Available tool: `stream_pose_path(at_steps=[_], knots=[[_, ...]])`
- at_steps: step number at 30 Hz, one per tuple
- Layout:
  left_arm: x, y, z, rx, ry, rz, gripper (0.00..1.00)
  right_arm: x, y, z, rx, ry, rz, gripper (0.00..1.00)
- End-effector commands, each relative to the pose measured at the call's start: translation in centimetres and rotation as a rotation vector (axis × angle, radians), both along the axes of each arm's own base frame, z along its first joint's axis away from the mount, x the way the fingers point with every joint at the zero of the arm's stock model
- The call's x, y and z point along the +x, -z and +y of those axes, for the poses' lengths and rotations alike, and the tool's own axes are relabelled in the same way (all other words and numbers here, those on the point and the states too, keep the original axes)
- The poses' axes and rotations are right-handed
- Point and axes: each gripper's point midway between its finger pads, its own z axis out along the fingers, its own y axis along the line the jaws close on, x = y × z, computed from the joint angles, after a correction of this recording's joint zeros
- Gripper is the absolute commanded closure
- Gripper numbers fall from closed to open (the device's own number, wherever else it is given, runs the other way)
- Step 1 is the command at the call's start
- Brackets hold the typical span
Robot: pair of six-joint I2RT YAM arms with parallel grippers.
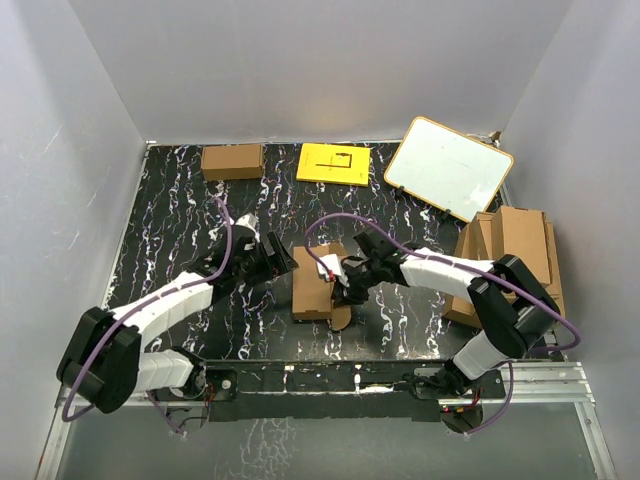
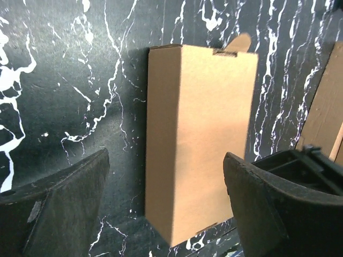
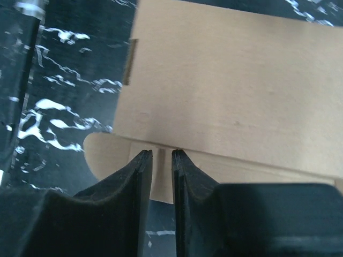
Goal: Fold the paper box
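Note:
The paper box (image 1: 312, 290) lies near the middle of the black marbled table as a plain brown oblong carton with a rounded flap (image 1: 341, 318) sticking out at its near right. My left gripper (image 1: 284, 262) sits just left of it. In the left wrist view the box (image 2: 198, 134) lies ahead of and between the wide-apart fingers (image 2: 64, 203) of that open gripper (image 2: 166, 206). My right gripper (image 1: 346, 283) is at the box's right side. Its jaws (image 3: 161, 156) are drawn almost together, tips against the box's edge (image 3: 230, 96), over the rounded flap (image 3: 110, 155). Nothing shows clearly between them.
A smaller brown carton (image 1: 232, 160) and a yellow sheet (image 1: 334, 163) lie at the back. A whiteboard (image 1: 449, 168) leans at the back right. A pile of large cardboard sheets (image 1: 512, 255) stands along the right side. White walls enclose the table.

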Motion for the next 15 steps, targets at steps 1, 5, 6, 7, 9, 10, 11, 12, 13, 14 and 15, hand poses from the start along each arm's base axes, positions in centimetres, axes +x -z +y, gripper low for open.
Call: stream_pose_path(at_steps=[1, 5, 6, 7, 9, 10, 11, 12, 13, 14, 15], knots=[[0.4, -3.0, 0.6, 0.008, 0.012, -0.125, 0.15, -0.3, -2.3, 3.2, 0.104, -0.082, -0.026, 0.72], [0.0, -5.3, 1.0, -0.011, 0.03, -0.215, 0.15, -0.1, -3.2, 3.1, 0.115, -0.081, -0.031, 0.68], [-0.2, -5.8, 1.1, -0.015, 0.036, -0.236, 0.15, 0.1, -3.5, 2.8, 0.12, -0.07, -0.037, 0.68], [-0.4, -6.2, 1.2, -0.021, 0.039, -0.25, 0.15, 0.6, -4.0, 2.4, 0.13, -0.056, -0.037, 0.67], [-0.7, -7.0, 1.1, -0.046, 0.044, -0.274, 0.15, 1.9, -5.1, 1.2, 0.166, -0.009, -0.021, 0.67], [-0.7, -7.4, 1.0, -0.067, 0.044, -0.287, 0.15, 2.6, -5.7, 0.6, 0.191, 0.012, -0.022, 0.67], [-0.8, -7.6, 0.8, -0.086, 0.044, -0.291, 0.16, 3.6, -6.1, -0.2, 0.207, 0.048, -0.027, 0.67], [-0.9, -7.7, 0.6, -0.104, 0.045, -0.294, 0.16, 4.3, -6.2, -0.9, 0.213, 0.083, -0.033, 0.68], [-0.8, -7.8, 0.5, -0.115, 0.044, -0.296, 0.16, 4.9, -6.1, -1.5, 0.211, 0.109, -0.046, 0.68], [-0.7, -7.6, 0.3, -0.12, 0.045, -0.294, 0.16, 5.2, -5.8, -1.8, 0.204, 0.122, -0.056, 0.7], [-0.5, -7.4, 0.2, -0.115, 0.048, -0.289, 0.16, 5.3, -5.3, -1.9, 0.195, 0.129, -0.056, 0.71]])
